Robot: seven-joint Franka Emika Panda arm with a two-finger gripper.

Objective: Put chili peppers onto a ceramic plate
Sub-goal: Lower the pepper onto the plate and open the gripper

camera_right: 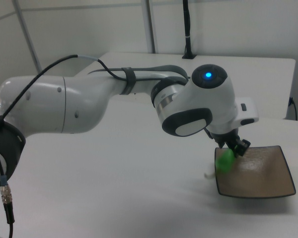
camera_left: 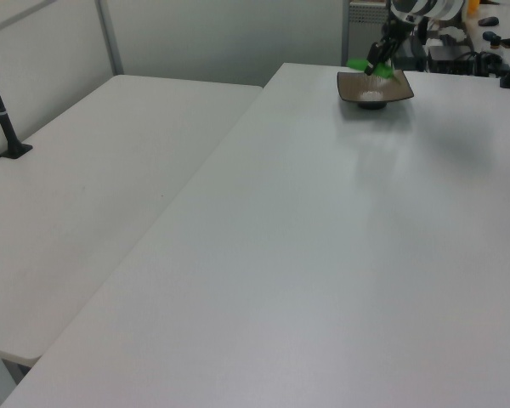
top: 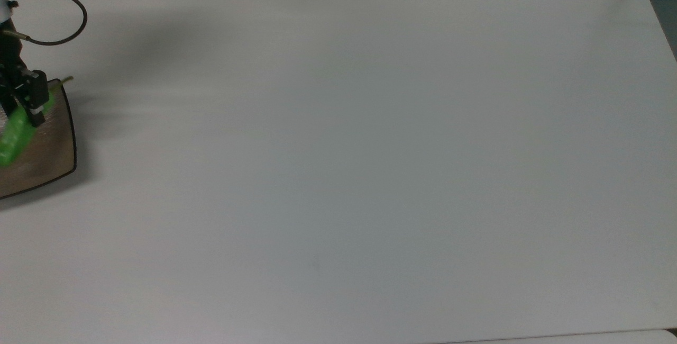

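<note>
Right view: the white table (camera_right: 114, 188) is seen across the lower frame, with the ceramic plate (camera_right: 260, 173) at the lower right. The gripper (camera_right: 232, 147) is positioned over the plate's edge at the right view's left, its fingers opening to release the chili pepper (camera_right: 224, 161) above the plate. In the top view, the pepper (top: 15, 133) is seen at the far left edge, over the plate (top: 50, 148). The carry step is judged complete. Finger release is under way, and the pepper's drop onto the plate is expected next.
</note>
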